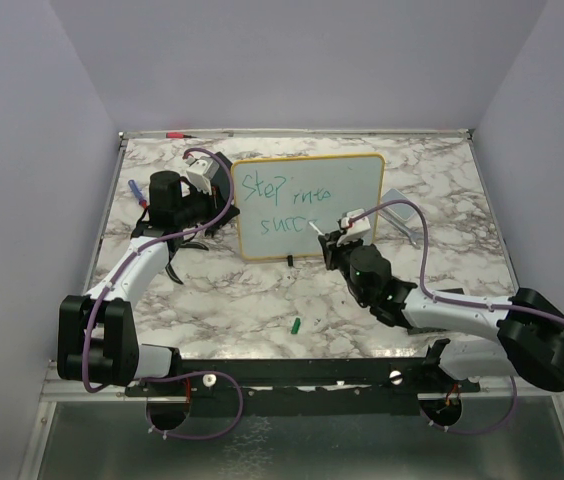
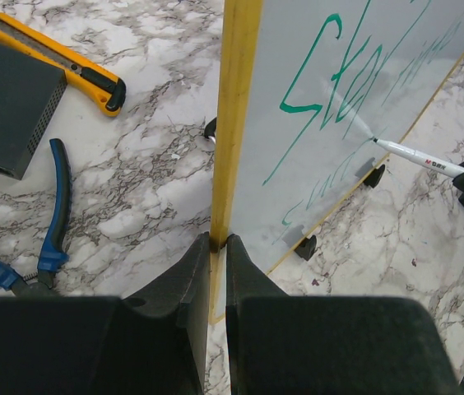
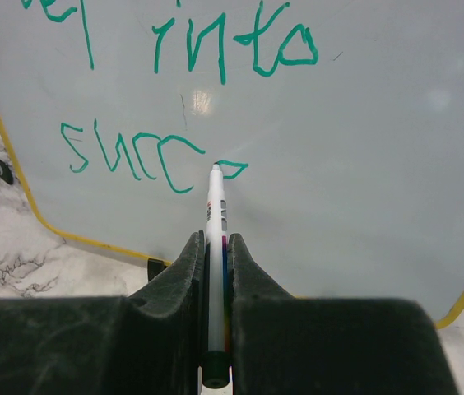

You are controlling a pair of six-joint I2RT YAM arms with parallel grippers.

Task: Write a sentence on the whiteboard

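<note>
**Board braced, pen on the second line**

I see the whiteboard (image 1: 354, 222) standing upright on its black feet (image 2: 306, 247) at the middle of the marble table (image 1: 262, 295), towards the far side, with its writing face turned to the arms.

The left gripper (image 2: 218, 248) is clamped on the yellow frame at the board's left edge. Both jaws are pressed against the rim, one on each face.

The right gripper (image 3: 215, 243) is closed around a white marker (image 3: 215, 206), whose barrel runs straight out between the fingers. The tip touches the board at the end of the lower line.

The sentence (image 1: 262, 187) is in green and unfinished. The upper line reads "Step into". The lower line reads "succ", followed by a short fresh stroke right at the pen tip.

Left of the board, on the left wrist view:
- a yellow utility knife (image 2: 59, 62)
- blue-handled pliers (image 2: 55, 206)
- the corner of a flat black box (image 2: 6, 107)

A small green cap (image 1: 296, 324) lies on the marble nearer the arm bases, well apart from the board. A red-handled screwdriver (image 1: 175, 133) sits on the far rail.
</note>
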